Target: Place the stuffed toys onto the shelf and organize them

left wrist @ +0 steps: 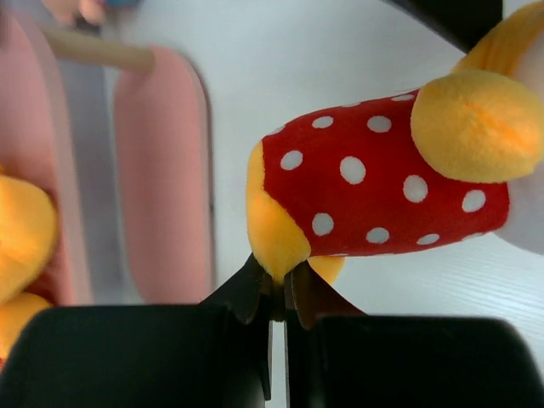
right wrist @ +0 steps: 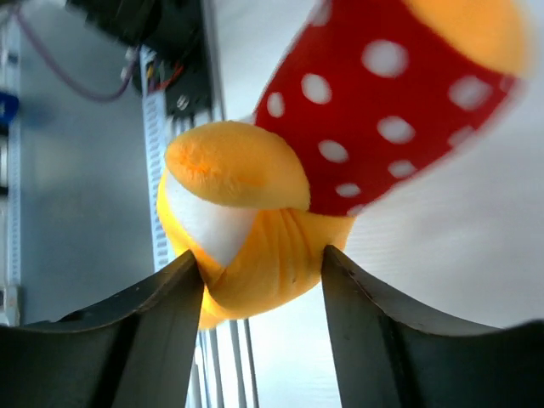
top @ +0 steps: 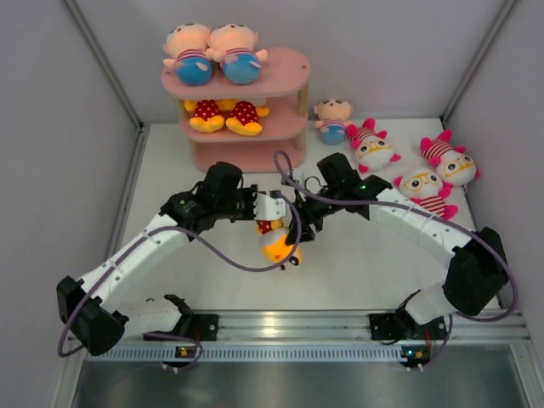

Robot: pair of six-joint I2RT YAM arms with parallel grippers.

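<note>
A yellow-orange stuffed toy with a red white-dotted body (top: 276, 242) hangs between both arms at mid-table, in front of the pink shelf (top: 289, 72). My left gripper (left wrist: 279, 285) is shut on the toy's (left wrist: 374, 178) yellow foot. My right gripper (right wrist: 262, 268) stands open, its fingers flanking the toy's yellow head (right wrist: 255, 212) and just brushing it. Two peach-headed dolls (top: 212, 53) lie on the shelf's top board. Two yellow-orange toys (top: 225, 116) sit on the middle board.
On the table right of the shelf lie a peach-headed doll (top: 332, 119) and three white-faced, pink-tufted toys (top: 372, 146) (top: 448, 157) (top: 425, 189). Grey walls close in the left, right and back. The shelf's boards (left wrist: 161, 170) are close on the left in the left wrist view.
</note>
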